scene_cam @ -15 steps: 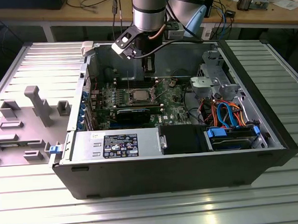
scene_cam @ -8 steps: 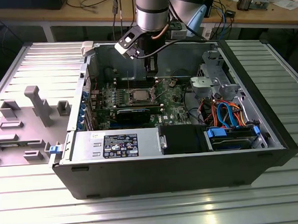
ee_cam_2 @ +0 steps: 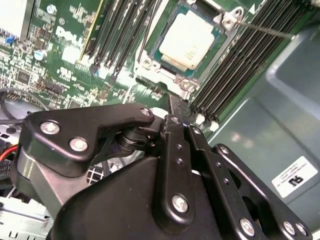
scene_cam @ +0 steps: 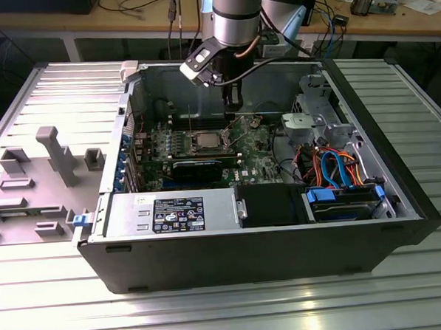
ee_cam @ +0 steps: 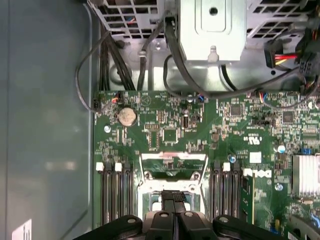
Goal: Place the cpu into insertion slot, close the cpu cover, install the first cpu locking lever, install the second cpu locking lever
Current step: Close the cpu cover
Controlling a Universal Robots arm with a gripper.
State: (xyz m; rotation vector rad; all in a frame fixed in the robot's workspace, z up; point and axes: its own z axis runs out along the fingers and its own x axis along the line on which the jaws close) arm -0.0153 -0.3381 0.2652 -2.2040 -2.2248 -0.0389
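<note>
Within the insertion slot (ee_cam_2: 170,80) lies the cpu (ee_cam_2: 187,42)

Can't really make out anything here tbh. Black-and-white label (scene_cam: 179,214) on the silver power supply (scene_cam: 127,214), way too tiny. White sticker (ee_cam_2: 295,177) on the grey case wall (ee_cam_2: 260,135), same deal. White logo (ee_cam: 256,174) on the green motherboard (ee_cam: 150,107), plus illegible micro lettering.

Memory slots (ee_cam: 114,192) flank the fingers (ee_cam: 169,201) closely on both sides. cpu cover (ee_cam: 174,158) just ahead. Beyond it: low board (ee_cam: 170,135), then cables (ee_cam: 172,50), drive cage (ee_cam: 212,25). Bare case panel (ee_cam: 45,125) past one slot bank.
</note>
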